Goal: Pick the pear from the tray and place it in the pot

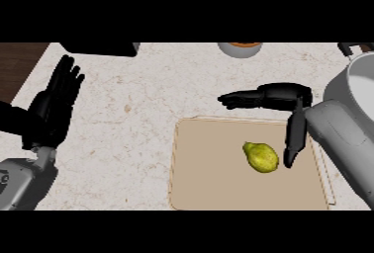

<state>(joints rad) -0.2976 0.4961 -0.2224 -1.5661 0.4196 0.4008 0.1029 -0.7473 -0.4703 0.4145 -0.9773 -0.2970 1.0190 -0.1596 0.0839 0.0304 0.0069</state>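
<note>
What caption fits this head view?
Right hand open over the tray, thumb beside the pear; pot at right; left hand resting open.

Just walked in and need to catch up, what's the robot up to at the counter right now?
The robot's right hand hangs over the far edge of the beige tray, fingers relaxed and its thumb pointing down right beside the yellow-green pear. The pear lies on the tray, not yet grasped. The pot waits at the right edge of the counter. The left hand rests open at the left.
</note>
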